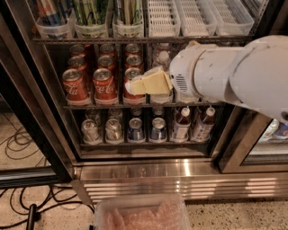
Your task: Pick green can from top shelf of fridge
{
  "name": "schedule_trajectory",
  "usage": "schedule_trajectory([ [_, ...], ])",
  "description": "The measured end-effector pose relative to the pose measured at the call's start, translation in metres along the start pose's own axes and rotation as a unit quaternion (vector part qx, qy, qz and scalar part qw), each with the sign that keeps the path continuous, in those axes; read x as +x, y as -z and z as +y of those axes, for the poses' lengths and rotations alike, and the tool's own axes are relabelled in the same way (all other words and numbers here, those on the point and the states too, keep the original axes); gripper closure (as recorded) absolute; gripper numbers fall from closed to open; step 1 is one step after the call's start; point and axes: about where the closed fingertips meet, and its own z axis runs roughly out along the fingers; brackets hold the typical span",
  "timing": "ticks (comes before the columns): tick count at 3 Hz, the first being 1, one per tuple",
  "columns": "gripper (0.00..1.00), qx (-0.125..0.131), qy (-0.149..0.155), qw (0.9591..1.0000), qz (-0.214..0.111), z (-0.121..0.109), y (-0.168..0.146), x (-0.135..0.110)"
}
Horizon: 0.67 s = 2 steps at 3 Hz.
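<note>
one view | high, tilted down at fridge | close | pincer centre-frame

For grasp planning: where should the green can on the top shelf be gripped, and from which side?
Grip the green can above the tub rim, from the front: it stands upright. The gripper is lower, before the cola cans.

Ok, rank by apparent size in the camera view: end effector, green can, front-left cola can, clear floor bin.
1. Clear floor bin, nearest the camera.
2. End effector, in front of the middle shelf.
3. Front-left cola can.
Green can, top shelf: cropped by the frame, so not rankable.
</note>
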Motion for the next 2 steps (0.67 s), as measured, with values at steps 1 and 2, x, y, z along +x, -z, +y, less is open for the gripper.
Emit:
schedule_trajectory([
  [1, 0.0, 0.02, -0.004, 0.9996, -0.018, 0.005, -0.004, -0.001],
  [2, 0.0, 0.045, -0.017, 0.9965, -0.068, 0.007, -0.021, -0.017],
])
